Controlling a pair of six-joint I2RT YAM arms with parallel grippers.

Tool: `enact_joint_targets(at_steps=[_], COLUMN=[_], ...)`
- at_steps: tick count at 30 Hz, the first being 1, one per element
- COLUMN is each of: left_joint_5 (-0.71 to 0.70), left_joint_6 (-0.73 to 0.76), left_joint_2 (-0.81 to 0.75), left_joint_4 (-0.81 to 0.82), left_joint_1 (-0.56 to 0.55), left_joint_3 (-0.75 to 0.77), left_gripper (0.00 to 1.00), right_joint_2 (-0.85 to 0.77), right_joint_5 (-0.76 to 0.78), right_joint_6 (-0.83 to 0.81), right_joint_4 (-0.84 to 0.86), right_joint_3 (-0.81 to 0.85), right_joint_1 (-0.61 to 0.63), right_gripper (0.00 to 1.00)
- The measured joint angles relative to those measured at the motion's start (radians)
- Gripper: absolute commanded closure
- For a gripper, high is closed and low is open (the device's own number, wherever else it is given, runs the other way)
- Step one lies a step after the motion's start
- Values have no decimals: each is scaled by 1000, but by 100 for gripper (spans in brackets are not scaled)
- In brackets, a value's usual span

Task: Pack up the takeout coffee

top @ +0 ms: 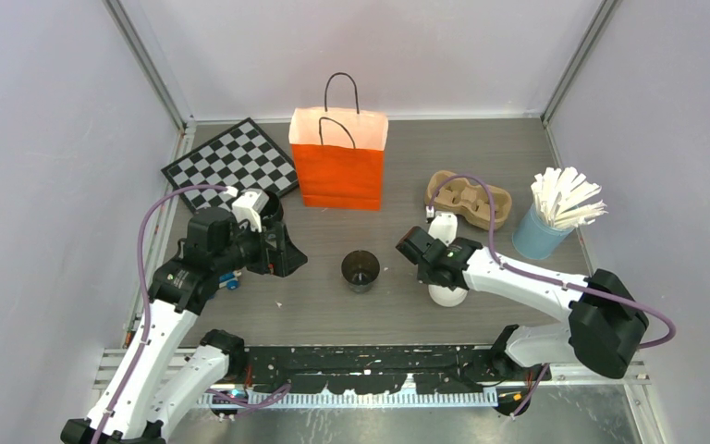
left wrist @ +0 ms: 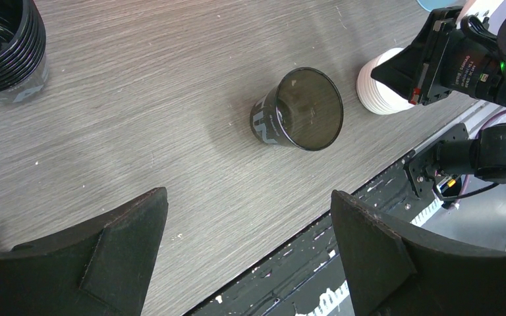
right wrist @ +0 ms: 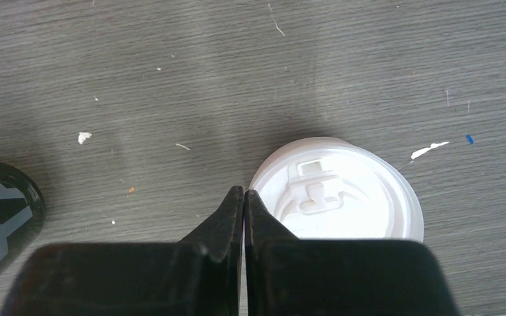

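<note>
Stack of white lids on worktop (top: pixel 314 314), just right of black cup (top: pixel 361 270). Right claw (right wrist: pixel 244 201) closed tight, empty, tips at lid stack's edge nearest black cup. Left claw (left wrist: pixel 248 197) spread wide, empty, left of black cup.

A stack of white lids is standing on the grey wood-grain table (top: pixel 407 157) — near its front edge, to the right of the black lidless cup (top: pixel 361 270) and apart from it. One round white sip lid (right wrist: pixel 339 191) is sitting on top, facing up (a raised spout and moulded tab are showing), and is hiding nearly all of the other lids beneath.
</note>
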Motion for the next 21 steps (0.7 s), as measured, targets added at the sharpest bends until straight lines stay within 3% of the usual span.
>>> enact_joint_targets(at_steps=[15,18,21], left_joint_5=[0,0,0], left_joint_6=[-1,0,-1], left_joint_2=[1,2,2], left_joint_4=[0,0,0], left_joint_1=[0,0,0], left_joint_3=[0,0,-1], left_gripper=[5,5,5], right_joint_2=[-92,-99,-92], right_joint_5=[4,0,-11], right_joint_6=[2,2,5], right_joint_4=[-45,-44,-44], right_joint_3=[3,3,3], right_joint_1=[0,0,0], right_gripper=[99,86,82])
